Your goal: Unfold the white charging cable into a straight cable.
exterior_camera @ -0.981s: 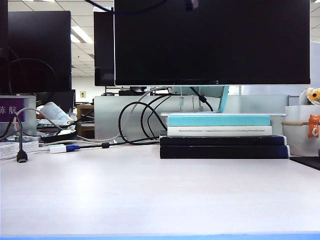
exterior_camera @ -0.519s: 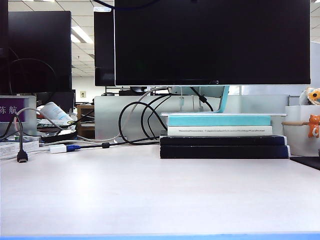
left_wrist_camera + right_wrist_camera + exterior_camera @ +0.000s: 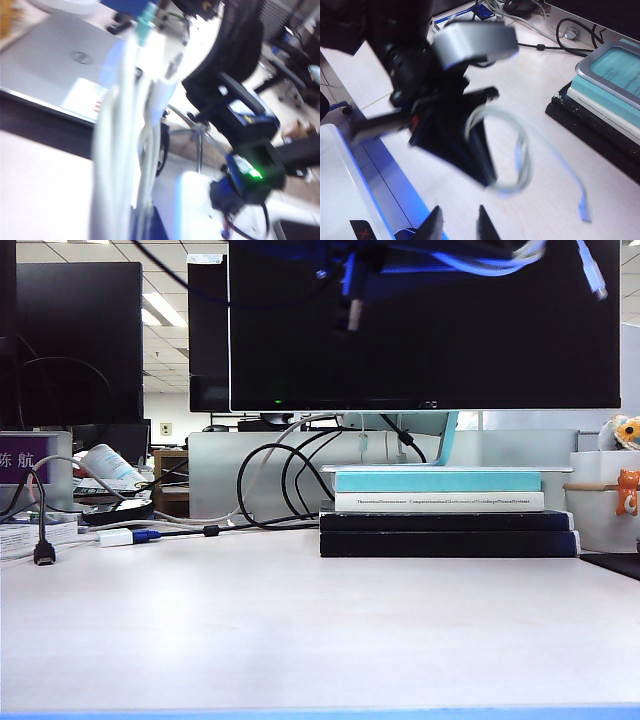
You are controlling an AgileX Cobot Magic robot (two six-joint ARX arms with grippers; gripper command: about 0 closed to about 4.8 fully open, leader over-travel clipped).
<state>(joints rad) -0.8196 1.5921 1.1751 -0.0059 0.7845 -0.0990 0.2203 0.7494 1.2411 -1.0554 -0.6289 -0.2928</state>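
White charging cable (image 3: pixel 522 150) is off the counter (image 3: pixel 300 620), up in the air. In the right wrist view it hangs as a loose loop w/ one strand trailing down to a small white plug (image 3: pixel 584 210). Loop sits over the bare counter between the blue front edge and the book stack (image 3: pixel 605 85). Can't tell if the plug touches the surface.

Left claw (image 3: pixel 485 175) is a black wedge under a silver camera housing, pointing down, pressed together and pinching the cable at the lower left of the loop. In the left wrist view the cable (image 3: pixel 117 150) runs right past the lens as blurred white strands. A silver laptop (image 3: pixel 55 70) lies behind them.

Right claw (image 3: pixel 460 227) is high above the counter. Its fingers (image 3: pixel 434 225) are spread w/ nothing between them, and it's clear of the cable.

Exterior view catches only blurred white-blue strands (image 3: pixel 480 262) at the very top, in front of the big monitor (image 3: pixel 420 390), w/ a plug end dangling.

Books (image 3: pixel 440 510) sit at the back of the counter, right of centre. Black cables (image 3: pixel 280 480) loop just left of them. White adapter w/ blue plug (image 3: pixel 118 537) lies near the back left corner.
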